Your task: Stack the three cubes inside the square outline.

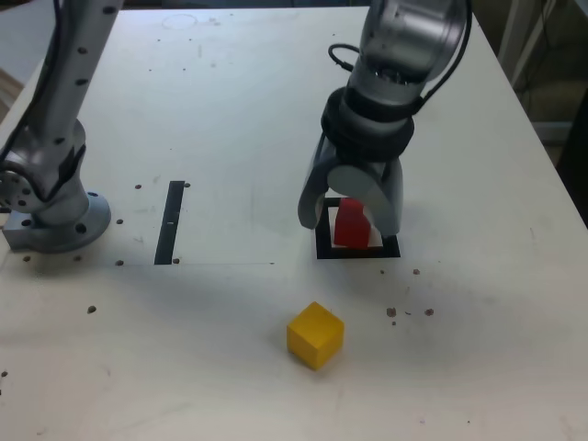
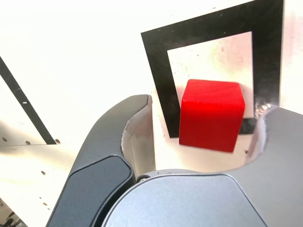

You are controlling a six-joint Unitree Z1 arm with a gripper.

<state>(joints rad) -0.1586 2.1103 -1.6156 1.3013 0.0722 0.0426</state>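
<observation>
The hand point(image 1: 349, 225) stands low over the square outline point(image 1: 323, 250), its two grey fingers spread wide to either side of the red cube point(image 1: 349, 223). In the wrist view the hand point(image 2: 206, 130) shows a clear gap between each finger and the red cube point(image 2: 211, 115); nothing is gripped. The cube rests on the pale centre of the square outline point(image 2: 156, 66), reaching one inner edge of the black frame. The yellow cube point(image 1: 315, 335) sits alone on the white bench point(image 1: 230, 110), nearer the camera than the outline and well apart from it. A thin black strip point(image 1: 170, 221) lies on the bench at the exterior view's left, near the arm's base point(image 1: 57, 219). No green cube is visible.
</observation>
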